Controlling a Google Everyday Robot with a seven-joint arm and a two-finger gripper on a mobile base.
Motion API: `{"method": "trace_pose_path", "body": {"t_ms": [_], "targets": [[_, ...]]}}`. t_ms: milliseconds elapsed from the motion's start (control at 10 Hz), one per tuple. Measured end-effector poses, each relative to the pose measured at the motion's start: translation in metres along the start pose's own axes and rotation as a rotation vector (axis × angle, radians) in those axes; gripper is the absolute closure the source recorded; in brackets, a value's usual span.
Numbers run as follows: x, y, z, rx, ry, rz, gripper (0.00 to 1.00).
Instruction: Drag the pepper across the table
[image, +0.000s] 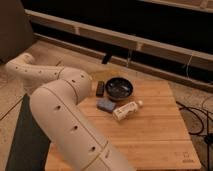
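We have the arm filling the left foreground: it rises from the bottom edge, bends back at an elbow by the table's left edge, then reaches left off the table. At its far end sits a pale shape that we take to be the gripper, though it is too unclear for us to be sure. It is off the table at the far left, well away from the black bowl. Claw state: we cannot tell whether it is released, clenched or grasping anything. We cannot pick out the pepper anywhere in this view, so we cannot place it. The bowl stands near the table's back edge. The blue block lies flat just in front of the bowl and a little left, close to the arm's side. The white bottle lies on its side just right of the block, slanted, cap end pointing back-right. Block and bottle look nearly touching; we cannot confirm contact. A dark grey mat lies on the floor along the table's left side. Black cables trail on the floor to the right of the table.
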Motion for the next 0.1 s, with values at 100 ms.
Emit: {"method": "trace_pose_path", "body": {"t_ms": [100], "targets": [[0.0000,0.0000,0.0000,0.000,0.000,0.000,0.24]]}}
